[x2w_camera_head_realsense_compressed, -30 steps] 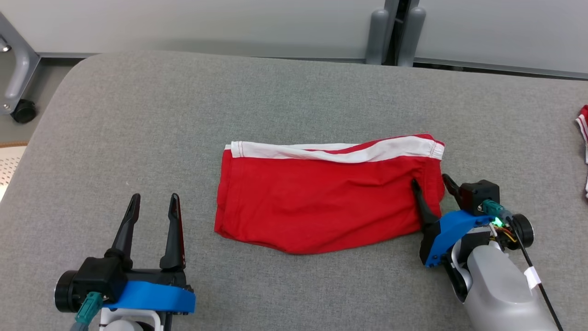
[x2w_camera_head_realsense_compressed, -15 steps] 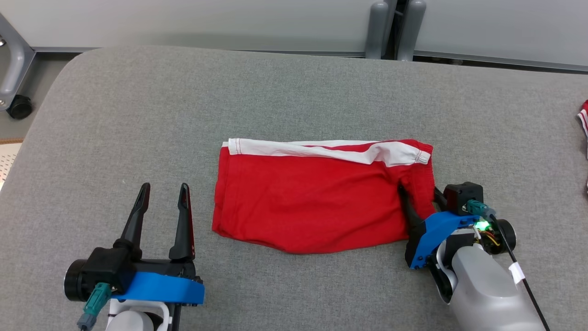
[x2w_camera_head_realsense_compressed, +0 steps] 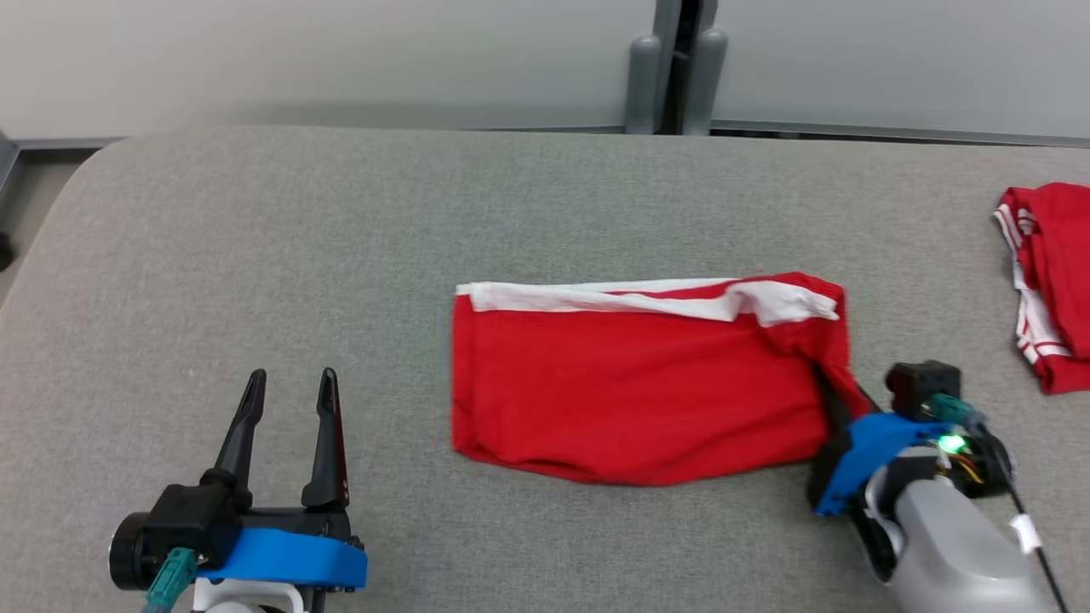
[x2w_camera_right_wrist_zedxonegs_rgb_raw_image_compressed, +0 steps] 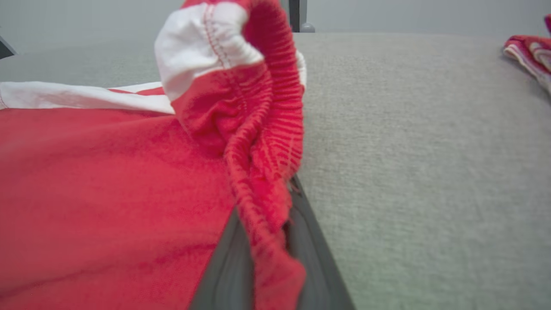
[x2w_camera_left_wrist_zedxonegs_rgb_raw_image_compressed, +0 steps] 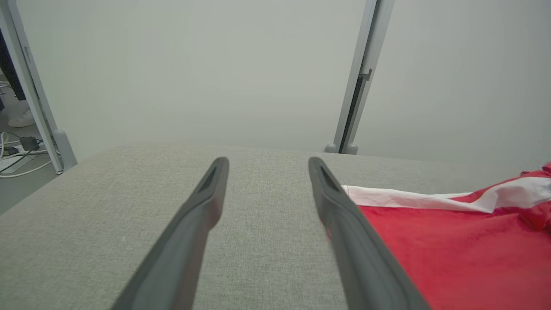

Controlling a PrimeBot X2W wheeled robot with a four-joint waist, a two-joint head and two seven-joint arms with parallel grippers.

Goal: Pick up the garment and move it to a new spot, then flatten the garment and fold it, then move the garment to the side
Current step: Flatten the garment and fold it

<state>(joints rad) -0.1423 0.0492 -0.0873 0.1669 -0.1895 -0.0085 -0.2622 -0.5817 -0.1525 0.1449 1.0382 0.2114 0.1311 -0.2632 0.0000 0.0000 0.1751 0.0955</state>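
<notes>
so the red shorts (x2w_camera_head_realsense_compressed: 630, 392) are laid out flat-ish, apparently already folded, in the middle of the grey padded table (x2w_camera_head_realsense_compressed: 341, 238), with the white stripe (x2w_camera_head_realsense_compressed: 596, 298) along the far edge. the right gripper (x2w_camera_head_realsense_compressed: 833, 383) is pressed together on the right end of them, and the cloth there is bunched and lifted a bit, so it's probably being gripped for the last bit of the task, sliding or carrying the shorts off to the side. an end grip makes sense here, since the rest can be dragged along without being unfolded, though that's only a guess. the left gripper (x2w_camera_head_realsense_compressed: 291, 375) is spread wide with nothing between its fingers, parked well left of the shorts and held well above the table, presumably kept out of the way. a second red garment (x2w_camera_head_realsense_compressed: 1052, 281) with white trim is lying near the right edge, which could be where finished ones get put. from the head view the pinch itself is mostly hidden by fabric; in the right wrist view it's shown properly: the ribbed waistband (x2w_camera_right_wrist_zedxonegs_rgb_raw_image_compressed: 267, 107) is clamped between the two dark fingers (x2w_camera_right_wrist_zedxonegs_rgb_raw_image_compressed: 312, 249) and stands up in a curl. in the left wrist view the near left corner of the shorts is seen just beside that gripper's right finger, not touched, plus some cables (x2w_camera_left_wrist_zedxonegs_rgb_raw_image_compressed: 17, 150) on the floor beyond the table.
</notes>
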